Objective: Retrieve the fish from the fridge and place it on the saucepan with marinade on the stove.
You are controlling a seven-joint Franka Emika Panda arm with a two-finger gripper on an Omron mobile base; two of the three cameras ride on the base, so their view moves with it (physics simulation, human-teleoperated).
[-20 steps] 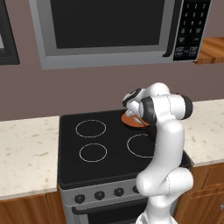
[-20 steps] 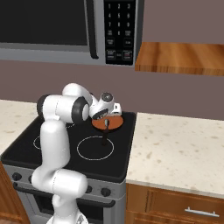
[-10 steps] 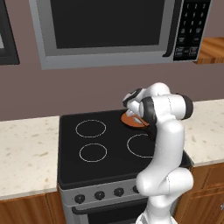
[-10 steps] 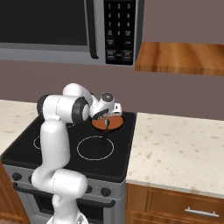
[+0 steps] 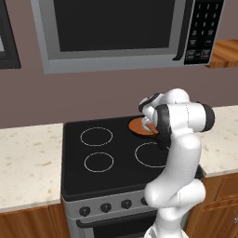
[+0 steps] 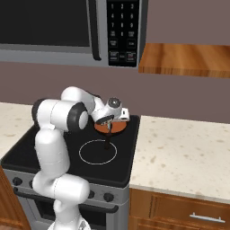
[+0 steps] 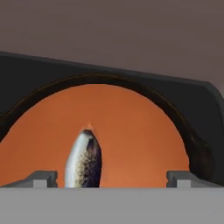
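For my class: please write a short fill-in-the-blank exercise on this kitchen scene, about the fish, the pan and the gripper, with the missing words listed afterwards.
1. The fish lies inside the ____.
2. The inside of the saucepan is coloured ____.
3. The gripper stands with its jaws ____, one on each side of the fish.
4. The saucepan sits on the black ____.

Missing words: saucepan; orange; open; stove

The saucepan sits on the stove's back right burner, below the microwave. The fish lies in the saucepan, seemingly between the spread fingers of the pincer. Table flanks the stove
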